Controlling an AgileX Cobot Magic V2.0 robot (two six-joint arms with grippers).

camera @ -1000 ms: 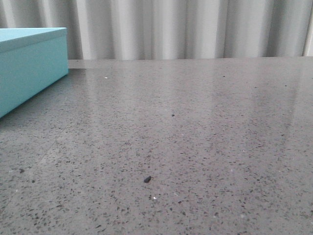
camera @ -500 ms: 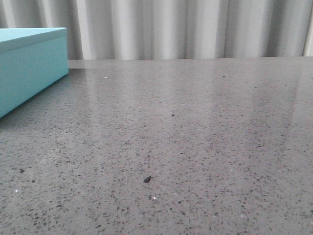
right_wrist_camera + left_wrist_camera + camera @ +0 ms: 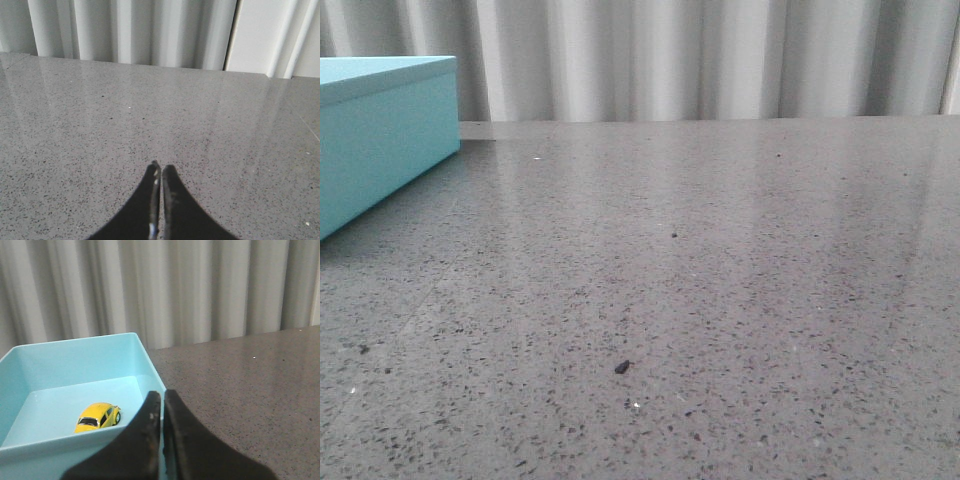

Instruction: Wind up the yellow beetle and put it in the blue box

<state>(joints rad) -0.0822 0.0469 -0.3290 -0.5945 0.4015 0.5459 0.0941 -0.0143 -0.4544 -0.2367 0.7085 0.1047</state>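
Nothing shifts between front views: small glossy yellow beetle (image 3: pixel 98 417) lies inside the light turquoise-blue box (image 3: pixel 75 356) at the tabletop's left edge; both jaws pressed together, empty, so storing looks complete.

Glossy yellow beetle (image 3: pixel 98 416), matte blue box (image 3: pixel 75 362), polished speckled, seemingly stone table (image 3: pixel 720 260)

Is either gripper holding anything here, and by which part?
Nothing is held. Both the left gripper and right gripper are shut empty; the yellow beetle sits inside the blue box.
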